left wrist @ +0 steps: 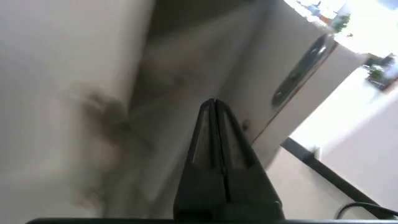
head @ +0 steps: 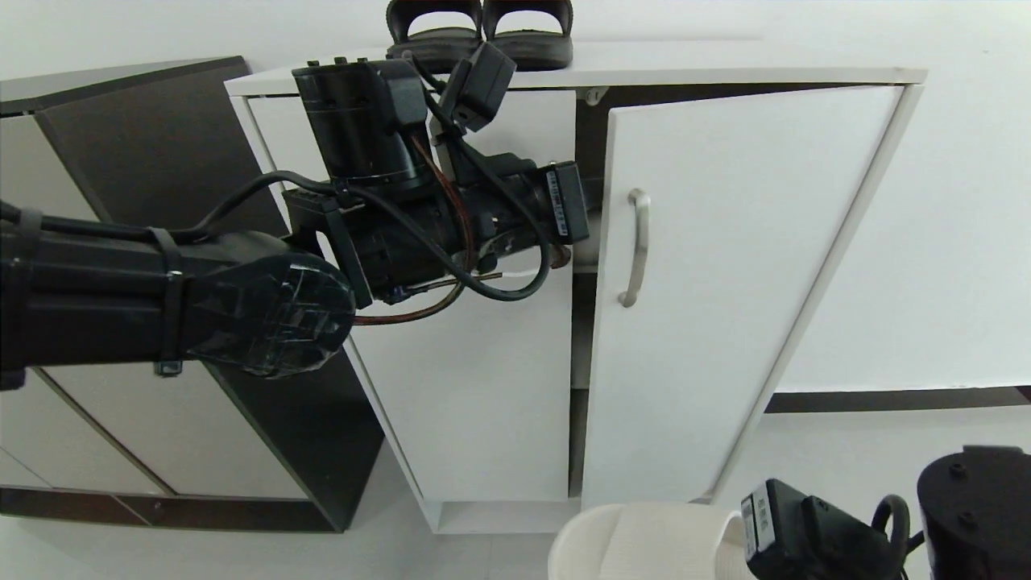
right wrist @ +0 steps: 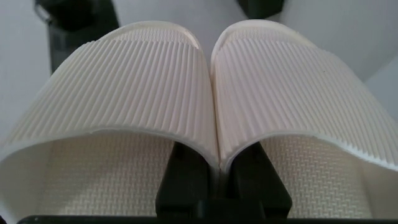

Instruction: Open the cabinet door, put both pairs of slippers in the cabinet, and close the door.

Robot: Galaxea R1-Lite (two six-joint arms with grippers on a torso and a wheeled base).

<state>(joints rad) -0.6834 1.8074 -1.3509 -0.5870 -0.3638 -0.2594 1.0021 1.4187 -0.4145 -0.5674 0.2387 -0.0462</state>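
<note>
The white cabinet point(head: 499, 387) has its right door point(head: 725, 282) swung partly open, showing a dark gap beside the shut left door. The door's metal handle point(head: 636, 246) point(left wrist: 301, 68) stands free. My left gripper point(left wrist: 215, 109) is shut with nothing in it and points into that gap at handle height. A pair of black slippers point(head: 479, 36) sits on the cabinet top. Low in front of the open door, my right gripper point(right wrist: 217, 177) is shut on a pair of white ribbed slippers point(head: 644, 540) point(right wrist: 143, 93), pinching their inner edges together.
A dark cabinet with beige panels point(head: 153, 185) stands against the white cabinet's left side. A white wall with a dark baseboard point(head: 886, 399) runs to the right. Pale floor lies in front.
</note>
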